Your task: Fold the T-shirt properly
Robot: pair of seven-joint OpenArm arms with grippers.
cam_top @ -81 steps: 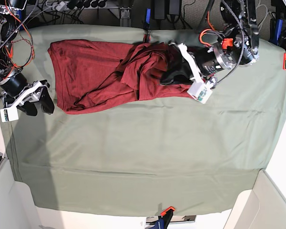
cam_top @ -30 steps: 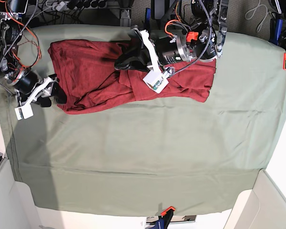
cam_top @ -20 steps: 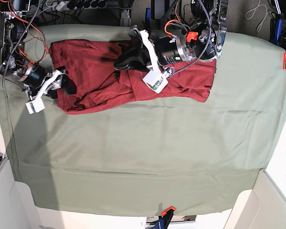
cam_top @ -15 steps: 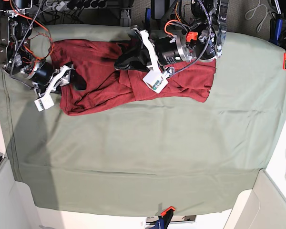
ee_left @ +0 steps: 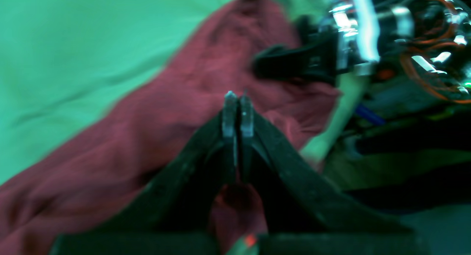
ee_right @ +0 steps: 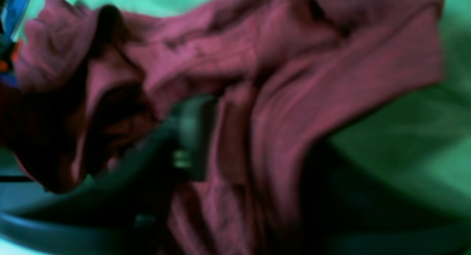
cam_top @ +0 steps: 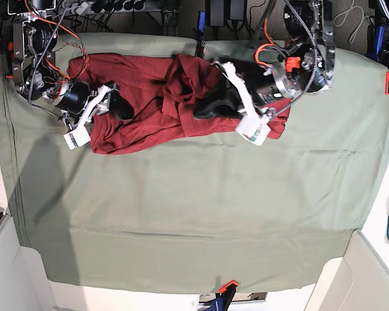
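1. The T-shirt [cam_top: 149,97] lies bunched at the far side of the counter [cam_top: 201,214], on the sage-green cloth [cam_top: 181,188]; it is a crumpled band with a knotted heap of folds near its middle, not flat

2. The left hand [cam_top: 204,109] is moving high above the shirt, near that middle heap; in the left wrist view its tips are pressed together over the red knit, and whether a thin layer is pinched between them I cannot tell. If it holds only one ply, a pull is likely to drag the heap sideways and tighten the twist rather than open it

3. The right hand [cam_top: 117,103] rests on the shirt's end at the base view's left. The right wrist view is blurred and shows dark fingers [ee_right: 191,130] among thick folds; how wide they stand, and whether cloth is caught, I cannot tell. A grab here risks taking several layers at once, so a sleeve could stay trapped inside the fold

4. Only the right hand is at the garment; the left is in the air above it. Pulling apart out of step could stretch the thin knit or slip it from the weaker grip

5. The shirt's far edge is near the back of the counter, close to the clamps [cam_top: 200,45] and cables [cam_top: 58,29]; a sweep that way could snag cloth or wiring

6. Dragging may also ruck up the sage-green cloth under it
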